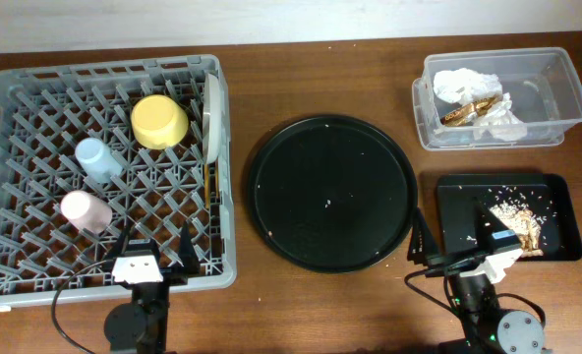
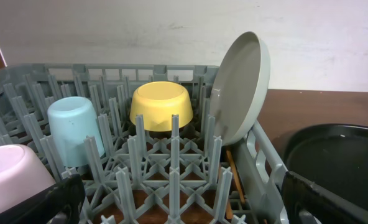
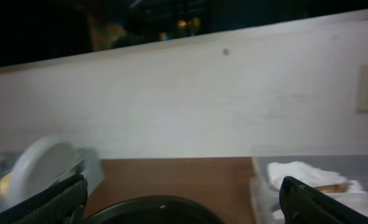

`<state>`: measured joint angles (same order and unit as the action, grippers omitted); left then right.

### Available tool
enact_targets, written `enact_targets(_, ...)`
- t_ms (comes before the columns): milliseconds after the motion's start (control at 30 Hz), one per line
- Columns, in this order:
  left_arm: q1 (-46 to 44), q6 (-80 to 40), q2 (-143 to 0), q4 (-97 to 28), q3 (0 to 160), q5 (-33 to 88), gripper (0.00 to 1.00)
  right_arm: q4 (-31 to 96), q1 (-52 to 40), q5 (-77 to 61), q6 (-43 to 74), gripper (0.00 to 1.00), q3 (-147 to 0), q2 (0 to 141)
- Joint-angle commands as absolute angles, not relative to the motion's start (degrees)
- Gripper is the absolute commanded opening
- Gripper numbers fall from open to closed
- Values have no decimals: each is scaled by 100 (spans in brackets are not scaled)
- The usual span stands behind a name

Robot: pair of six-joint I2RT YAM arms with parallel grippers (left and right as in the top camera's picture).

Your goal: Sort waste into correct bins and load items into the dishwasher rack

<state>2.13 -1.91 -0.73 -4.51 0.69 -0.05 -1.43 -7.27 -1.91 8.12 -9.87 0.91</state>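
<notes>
Fingers (image 2: 333, 196) of L gripper (image 1: 155, 251) spread, empty, at rack (image 1: 35, 270) front; R gripper (image 1: 455, 241) spread too. Racked: blue cup (image 1: 94, 157), pink cup (image 1: 83, 209), yellow bowl (image 1: 159, 121), plate (image 2: 240, 87); napkins (image 1: 463, 84) in tub (image 1: 564, 88). Risk: plate leans on edge; knocking rack may topple it.

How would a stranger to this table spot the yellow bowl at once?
Find the big grey rack on the left of the table. In its far half, beside the upright pale plate, the yellow bowl sits upside down. It alone is yellow; the blue cup and pink cup nearby are smaller.
</notes>
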Motion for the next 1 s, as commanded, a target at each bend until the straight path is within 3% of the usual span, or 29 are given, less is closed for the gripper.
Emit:
enact_targets(0,242,-99,-30,-478,49,-23,99,-156,-436,25,775,99,-773,21)
enact_targets(333,242,-99,-30,-478,49,-23,99,-447,-143,-40,773,99,-80,21)
enact_targets(700,242,-99,-30,-478,49,-23,99,471,89,-36,-427,99,-32,21)
enact_targets(967,242,-99,-30,-478,49,-23,99,469,340,-32,-405,99,-32,21)
